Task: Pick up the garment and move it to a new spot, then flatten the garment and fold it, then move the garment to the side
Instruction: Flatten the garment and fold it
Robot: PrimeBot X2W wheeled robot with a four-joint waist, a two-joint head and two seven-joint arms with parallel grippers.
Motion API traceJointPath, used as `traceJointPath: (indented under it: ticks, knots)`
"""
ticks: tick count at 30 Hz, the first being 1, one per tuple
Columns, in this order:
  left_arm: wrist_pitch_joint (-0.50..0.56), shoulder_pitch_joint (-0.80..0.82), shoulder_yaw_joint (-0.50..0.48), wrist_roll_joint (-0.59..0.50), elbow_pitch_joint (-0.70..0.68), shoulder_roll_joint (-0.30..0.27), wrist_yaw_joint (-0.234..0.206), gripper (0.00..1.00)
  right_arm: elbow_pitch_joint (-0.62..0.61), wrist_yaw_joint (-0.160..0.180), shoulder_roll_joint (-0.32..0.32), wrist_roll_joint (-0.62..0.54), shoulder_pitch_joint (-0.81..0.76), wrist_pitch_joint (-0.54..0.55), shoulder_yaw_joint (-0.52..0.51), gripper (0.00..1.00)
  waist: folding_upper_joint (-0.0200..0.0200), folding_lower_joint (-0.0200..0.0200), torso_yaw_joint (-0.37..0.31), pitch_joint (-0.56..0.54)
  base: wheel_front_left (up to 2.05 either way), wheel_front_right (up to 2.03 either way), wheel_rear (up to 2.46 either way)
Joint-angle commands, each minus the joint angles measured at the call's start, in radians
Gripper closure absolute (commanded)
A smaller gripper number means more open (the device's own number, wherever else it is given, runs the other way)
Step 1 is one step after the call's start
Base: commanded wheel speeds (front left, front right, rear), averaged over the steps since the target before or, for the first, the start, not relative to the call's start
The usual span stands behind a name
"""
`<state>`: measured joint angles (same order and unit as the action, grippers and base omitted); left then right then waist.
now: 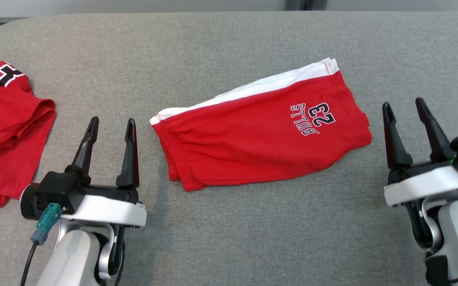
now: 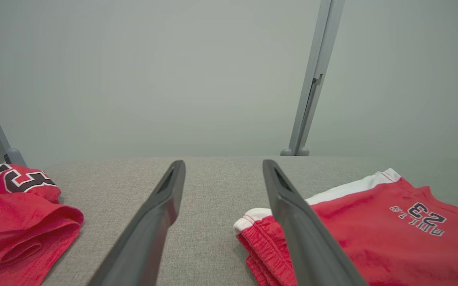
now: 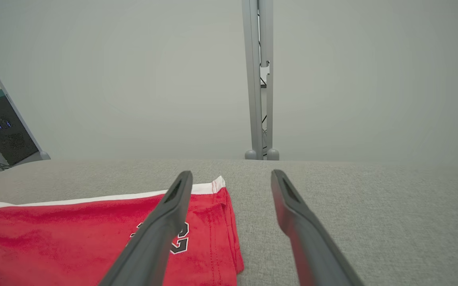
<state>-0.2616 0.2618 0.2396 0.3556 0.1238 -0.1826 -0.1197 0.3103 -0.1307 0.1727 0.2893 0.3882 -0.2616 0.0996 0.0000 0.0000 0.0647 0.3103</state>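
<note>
Red shorts (image 1: 261,131): folded in half, flat on grey fabric tabletop (image 1: 229,43), about mid-surface. Runs on a slant in head view, elastic waistband at near left, leg hem at far right. White side stripe along far edge. Navy "BULLS 23" print near hem end, upside down from the head camera. A few soft creases, no bunching.

Left gripper (image 1: 112,120): jaws spread wide, nothing between them. Sits just left of waistband corner, fingers pointing toward far side of the table, clear of the cloth. Height above tabletop: cannot tell.

Right gripper (image 1: 403,103): likewise spread, empty. Sits just right of hem end, apart from the fabric; in right wrist view, hem corner appears between its fingers.

Red jersey (image 1: 6,127): crumpled at left table edge, number print up, left of left gripper, well apart from shorts.

Grey upright post (image 3: 257,79) beyond far table edge, against pale wall.
</note>
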Motion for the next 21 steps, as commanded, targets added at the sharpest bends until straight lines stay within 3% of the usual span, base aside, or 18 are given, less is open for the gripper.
traceJointPath:
  ticks: [1, 21]
  knots:
    - [-0.004, -0.013, -0.009, -0.005, 0.006, -0.003, 0.004, 0.00, -0.010, 0.000, -0.003, -0.014, -0.029, -0.005, -0.010, 0.00, 0.0000, 0.0000, 0.000, -0.009, 0.00, 0.00, 0.00]
    - [-0.004, -0.031, -0.034, -0.036, 0.036, 0.022, 0.025, 0.00, -0.014, 0.000, -0.021, -0.026, -0.070, -0.005, -0.024, 0.00, 0.0000, 0.0000, -0.001, -0.022, 0.00, 0.00, 0.00]
